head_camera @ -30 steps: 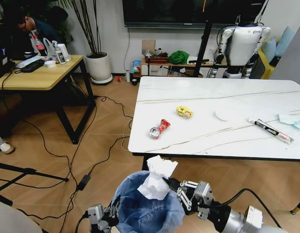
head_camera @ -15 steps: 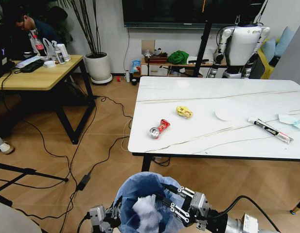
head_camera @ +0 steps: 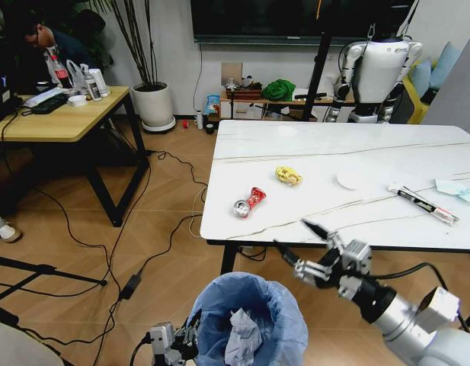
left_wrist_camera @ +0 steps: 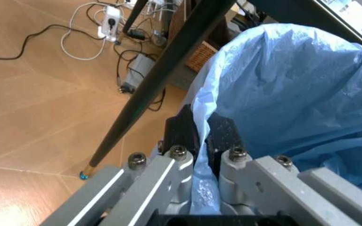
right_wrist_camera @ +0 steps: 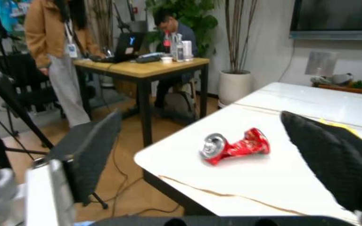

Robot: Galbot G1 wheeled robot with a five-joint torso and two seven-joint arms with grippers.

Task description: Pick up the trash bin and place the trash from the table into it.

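Jaws wide apart and empty on the right gripper [head_camera: 305,247], now lifted to the near edge of the glossy white marble-look surface [head_camera: 349,156]. The crushed red-and-silver can [head_camera: 249,202] lies at eleven o'clock from it, long axis slanting toward one o'clock; the right arm is nearer. The left gripper [left_wrist_camera: 198,133] is clamped on the rim of the dark round trash bin with its crinkly light-blue bag [head_camera: 254,316]. A second ago the crumpled white paper [head_camera: 240,335] hung in the right jaws above the bin; now it sits inside.

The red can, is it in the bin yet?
No, the can lies on the table, apart from the bin below.
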